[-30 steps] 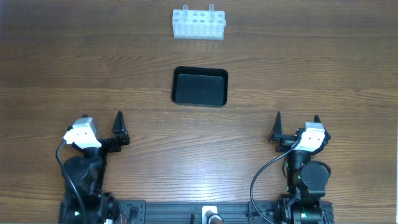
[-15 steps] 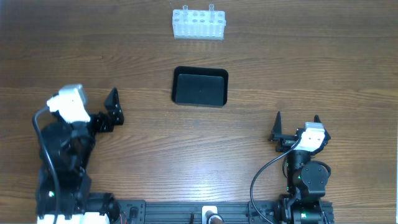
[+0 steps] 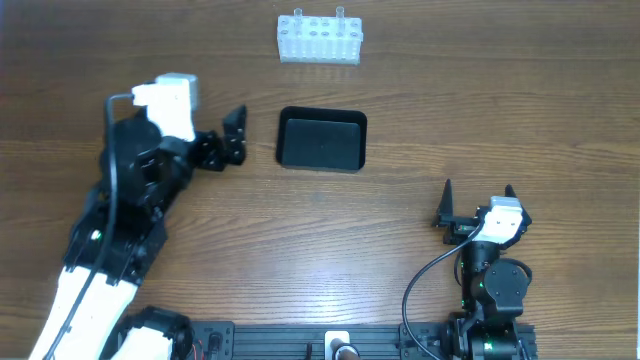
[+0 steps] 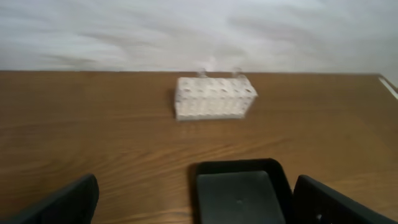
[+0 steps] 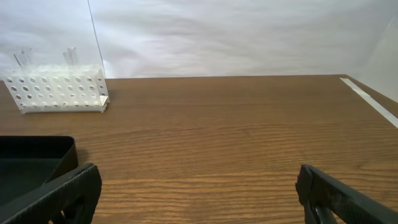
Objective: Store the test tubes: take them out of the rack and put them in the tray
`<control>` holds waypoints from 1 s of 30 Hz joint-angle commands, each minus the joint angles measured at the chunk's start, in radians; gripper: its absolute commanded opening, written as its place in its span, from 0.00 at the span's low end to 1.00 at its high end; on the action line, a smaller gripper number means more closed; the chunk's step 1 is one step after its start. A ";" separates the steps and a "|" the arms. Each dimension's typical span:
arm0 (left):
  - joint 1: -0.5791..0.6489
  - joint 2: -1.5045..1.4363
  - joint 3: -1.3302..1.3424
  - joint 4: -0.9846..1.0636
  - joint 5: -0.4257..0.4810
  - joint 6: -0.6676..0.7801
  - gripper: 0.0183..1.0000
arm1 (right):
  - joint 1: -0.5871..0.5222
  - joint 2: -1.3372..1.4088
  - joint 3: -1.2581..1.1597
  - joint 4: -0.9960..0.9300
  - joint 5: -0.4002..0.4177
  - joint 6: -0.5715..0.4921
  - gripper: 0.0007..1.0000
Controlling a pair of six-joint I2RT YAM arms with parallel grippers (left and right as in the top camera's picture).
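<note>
A: While the left claw (image 3: pixel 236 135) hangs with its fingers spread wide, just beside the black rectangular tray (image 3: pixel 322 142), where are the tubes?

B: Two clear test tubes (image 3: pixel 297 14) stand upright in the white perforated rack (image 3: pixel 318 42), beyond the tray on the brown wooden surface (image 3: pixel 500 100).

A: Handling?

B: Probably light, slick and brittle. Pinch the bare top above the rack gently and lift straight up.

A: Arms?

B: The left arm (image 3: pixel 120 220) stretches forward. The right arm (image 3: pixel 490 270) sits folded by its base, and the right claw (image 3: pixel 478 186) gapes too.

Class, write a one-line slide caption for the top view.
Two test tubes stand in the white rack; the left gripper open beside the empty black tray, the right gripper open near its base.
</note>
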 commanded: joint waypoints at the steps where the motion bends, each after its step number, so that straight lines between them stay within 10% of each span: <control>1: -0.090 0.077 0.084 -0.006 -0.117 -0.019 1.00 | 0.007 -0.011 -0.010 0.000 -0.008 0.000 0.99; 30: -0.151 0.849 0.667 -0.109 -0.233 -0.072 0.97 | 0.007 -0.011 -0.010 0.000 -0.008 0.000 0.99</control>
